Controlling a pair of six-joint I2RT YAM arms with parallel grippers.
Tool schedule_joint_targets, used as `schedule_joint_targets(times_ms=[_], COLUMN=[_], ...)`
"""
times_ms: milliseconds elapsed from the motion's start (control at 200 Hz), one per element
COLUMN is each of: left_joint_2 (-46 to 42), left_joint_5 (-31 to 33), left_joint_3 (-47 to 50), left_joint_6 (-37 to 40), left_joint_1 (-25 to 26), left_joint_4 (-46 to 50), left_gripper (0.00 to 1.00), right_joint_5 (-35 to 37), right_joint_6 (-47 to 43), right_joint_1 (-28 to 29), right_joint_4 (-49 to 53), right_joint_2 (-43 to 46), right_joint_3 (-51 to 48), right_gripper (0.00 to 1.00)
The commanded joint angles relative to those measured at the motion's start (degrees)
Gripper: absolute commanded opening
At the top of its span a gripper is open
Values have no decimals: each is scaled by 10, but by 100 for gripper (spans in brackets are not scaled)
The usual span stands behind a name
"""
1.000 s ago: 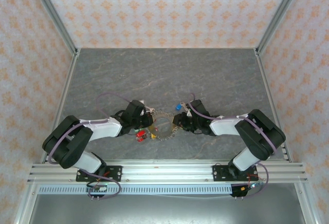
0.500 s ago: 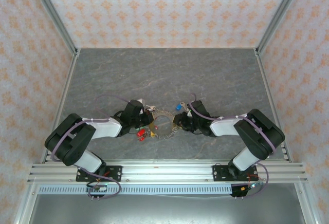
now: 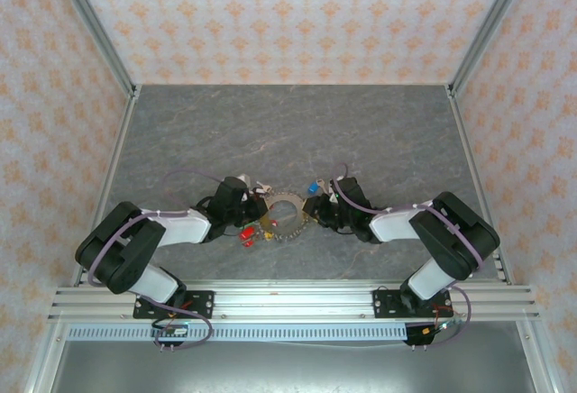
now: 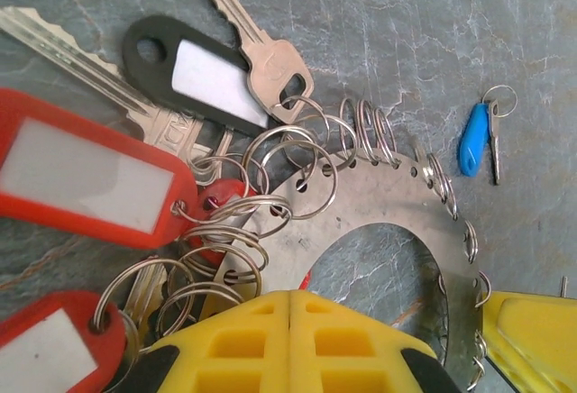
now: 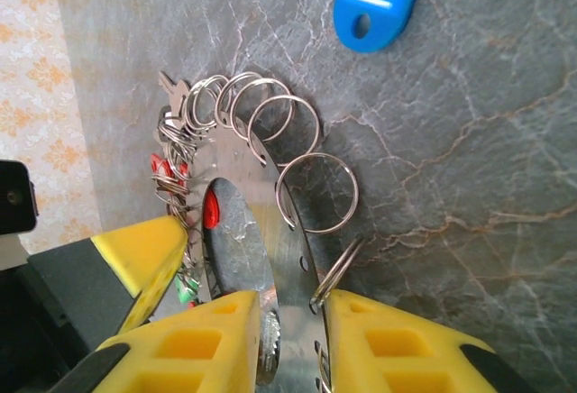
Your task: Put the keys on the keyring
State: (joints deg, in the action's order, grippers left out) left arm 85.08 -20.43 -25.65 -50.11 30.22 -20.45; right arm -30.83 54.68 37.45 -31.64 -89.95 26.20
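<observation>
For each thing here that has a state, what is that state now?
Left pincer: shut, on the keyring's edge.
Right pincer: fingers on each side of the keyring's band.
Keyring: flat on the table, many split rings on its rim.
Blue-tagged key: loose, apart from the keyring.

Far table (image 3: 288, 123) open; both pincers crowd the keyring (image 3: 282, 217); blue-tagged key (image 3: 311, 187) just beyond.

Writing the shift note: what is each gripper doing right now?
Left gripper: shut on the keyring.
Right gripper: fingers open around the keyring's rim.
</observation>
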Motion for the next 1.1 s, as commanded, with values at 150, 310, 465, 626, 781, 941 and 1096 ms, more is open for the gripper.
schedule_joint_targets(times_ms=[150, 310, 465, 626, 781, 941, 1096], left_joint_2=[-16, -26, -29, -26, -21, -8, 1], left_joint_5=[-16, -11, -6, -4, -2, -11, -22], left_joint_3=[16, 14, 15, 21, 24, 33, 39], left_joint_6=[-22, -27, -31, -33, -39, -51, -60], left_joint_1=[2, 2, 2, 2, 2, -3, -8], left_joint_4=[35, 37, 41, 36, 29, 6, -18], left_gripper=[0, 0, 0, 0, 0, 0, 0], right_joint_5=[-17, -11, 3, 2, 28, 30, 39], right_joint_6=[7, 10, -3, -4, -15, -25, -59], right_joint_1=[4, 4, 4, 4, 5, 5, 14], right_joint_4=[-82, -85, -56, -29, 42, 71, 145], right_joint_2=[-1, -14, -20, -34, -39, -48, -58], right_joint_3=[2, 6, 13, 26, 44, 57, 91], right_gripper=[22, 21, 26, 28, 32, 35, 35])
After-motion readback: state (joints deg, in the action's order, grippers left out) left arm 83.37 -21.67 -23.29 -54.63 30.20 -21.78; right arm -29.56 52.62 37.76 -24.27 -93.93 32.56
